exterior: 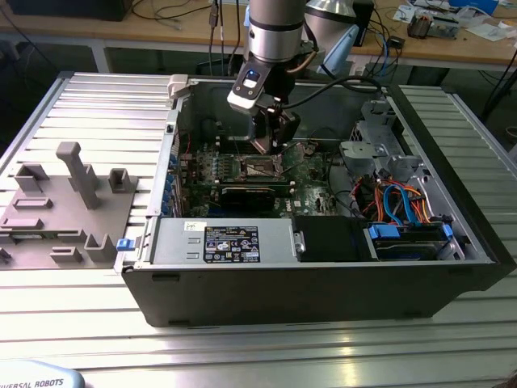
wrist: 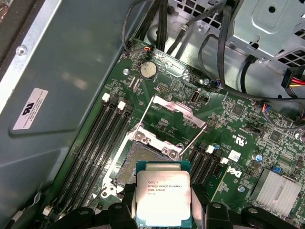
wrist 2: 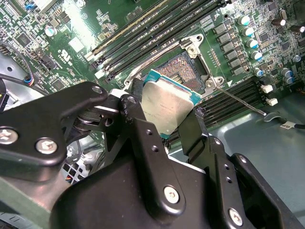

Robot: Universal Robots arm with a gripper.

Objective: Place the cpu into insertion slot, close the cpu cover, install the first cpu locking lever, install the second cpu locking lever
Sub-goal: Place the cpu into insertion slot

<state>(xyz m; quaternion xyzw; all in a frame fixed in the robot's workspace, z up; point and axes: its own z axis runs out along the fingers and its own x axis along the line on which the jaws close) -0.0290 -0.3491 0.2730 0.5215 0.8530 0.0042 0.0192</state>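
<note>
My gripper [wrist 2: 164, 113] is shut on the cpu [wrist 2: 167, 101], a flat square chip with a dull silver top, pinched by two opposite edges between the black fingers [wrist: 215, 211]. The cpu [wrist: 163, 193] hangs slightly tilted just above and to one side of the insertion slot [wrist: 137, 160], without touching it. The slot [wrist 2: 189, 70] lies bare, its dark contact field showing. The cpu cover [wrist: 167, 103] stands swung up off the slot. A thin locking lever [wrist 2: 238, 101] sticks out sideways, unlatched. In the exterior view the gripper [exterior: 271, 144] hovers over the green motherboard [exterior: 311, 174] inside the computer case.
Long black memory slots [wrist: 97, 138] flank the socket on both sides. Cable bundles [wrist: 219, 52] and a metal drive cage [exterior: 376, 141] crowd one side. The case walls [exterior: 166, 174] ring the board. A grey fixture [exterior: 77, 182] sits on the table at the exterior view's left.
</note>
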